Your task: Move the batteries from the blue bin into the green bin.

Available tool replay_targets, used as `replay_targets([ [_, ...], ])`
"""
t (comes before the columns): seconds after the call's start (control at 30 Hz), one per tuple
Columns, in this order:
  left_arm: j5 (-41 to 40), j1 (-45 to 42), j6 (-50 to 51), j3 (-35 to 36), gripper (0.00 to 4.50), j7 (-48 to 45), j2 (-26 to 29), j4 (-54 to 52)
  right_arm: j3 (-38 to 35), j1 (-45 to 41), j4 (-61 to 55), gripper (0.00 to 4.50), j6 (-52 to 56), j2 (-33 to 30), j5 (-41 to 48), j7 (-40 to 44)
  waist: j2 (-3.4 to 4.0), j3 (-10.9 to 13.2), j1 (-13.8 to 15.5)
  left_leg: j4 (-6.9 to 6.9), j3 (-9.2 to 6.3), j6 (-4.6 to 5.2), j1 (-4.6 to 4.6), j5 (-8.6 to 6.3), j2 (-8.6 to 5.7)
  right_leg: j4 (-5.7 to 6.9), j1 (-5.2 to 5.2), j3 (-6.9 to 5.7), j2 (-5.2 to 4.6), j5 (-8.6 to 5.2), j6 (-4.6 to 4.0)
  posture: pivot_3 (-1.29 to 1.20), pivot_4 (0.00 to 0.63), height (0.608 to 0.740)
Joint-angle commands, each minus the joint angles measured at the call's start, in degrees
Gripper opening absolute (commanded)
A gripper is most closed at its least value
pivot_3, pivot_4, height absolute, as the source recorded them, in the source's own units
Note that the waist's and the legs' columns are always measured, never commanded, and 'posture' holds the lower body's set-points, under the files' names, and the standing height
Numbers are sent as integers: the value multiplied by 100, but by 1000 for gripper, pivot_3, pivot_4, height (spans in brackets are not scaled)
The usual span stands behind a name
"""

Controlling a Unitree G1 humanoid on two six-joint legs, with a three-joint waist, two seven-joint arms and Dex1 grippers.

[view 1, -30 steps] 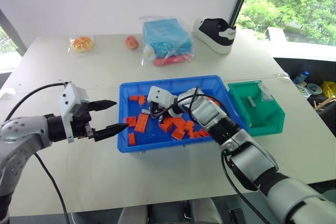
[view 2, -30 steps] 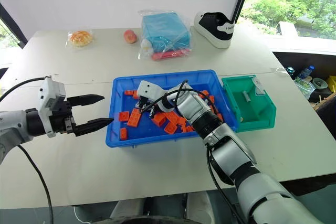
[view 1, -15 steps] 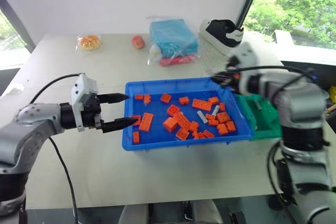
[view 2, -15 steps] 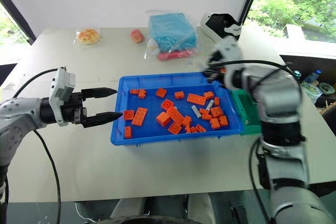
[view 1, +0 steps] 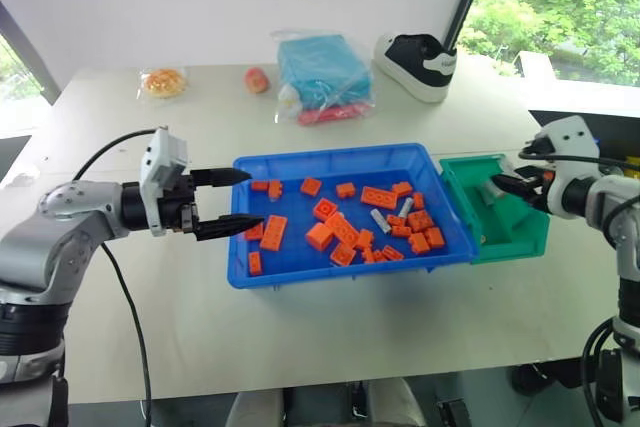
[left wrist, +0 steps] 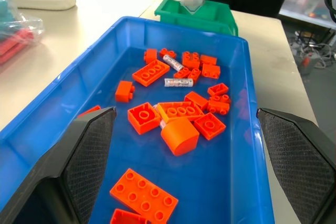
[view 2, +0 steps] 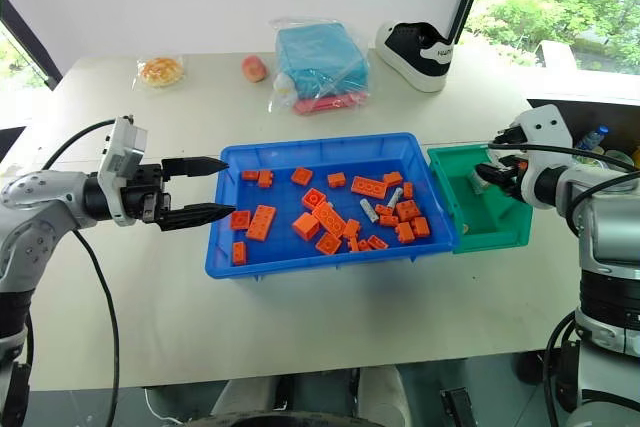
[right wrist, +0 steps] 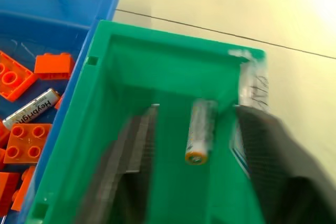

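Green bin (right wrist: 157,77): right wrist view shows 1 battery (right wrist: 200,131) inside, between the right gripper (right wrist: 189,182)'s parted, empty jaws. Blue bin (left wrist: 73,85) beside it: left wrist view shows 3 batteries (left wrist: 178,82) among bricks (left wrist: 178,135), left gripper (view 1: 236,201) jaws wide, empty.

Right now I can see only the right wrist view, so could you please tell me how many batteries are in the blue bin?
Observer: Three batteries lie in the blue bin, among the orange bricks: two towards its right end, one mostly covered nearer the middle.
Operator: Thank you. Where is the left gripper?
Observer: The left gripper hovers open and empty, with its fingertips just inside the bin's left rim, pointing across it.
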Motion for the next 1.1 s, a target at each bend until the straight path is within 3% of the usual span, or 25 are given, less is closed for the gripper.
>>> replay_targets([
  [0.03, -38, 43, -20, 148, 4500, 63, 15, -229, 68, -187, 47, 3434, -324, -250, 41, 7, 1, 1, 4, 1, 0, 0, 0, 0, -1, 0, 0, 0, -1, 0, 0, 0, 150, 727],
  [0.27, -139, 270, 113, 335, 4500, 267, 94, -553, 785, -1158, -364, 3434, 33, 100, 644, 276, -2, -1, -22, 4, -6, 3, 2, -2, 8, 4, -2, 3, 11, 0, -1, 0, 150, 727],
  [0.5, -322, 530, 355, 568, 4500, 452, 164, -891, 1634, -971, -533, 3434, -278, 230, 727, 422, 2, 3, 15, 18, -11, 3, -9, -2, -2, 0, 1, 3, -1, 0, -3, 0, 150, 727],
  [1.1, -756, 1093, 1021, 1269, 4500, 755, 659, -1389, 1895, -462, -1508, 3434, 587, 507, 1245, 46, -1, 2, -5, 18, -9, 4, -3, -4, -2, -1, -9, 1, -13, -1, -3, 0, 150, 727],
])
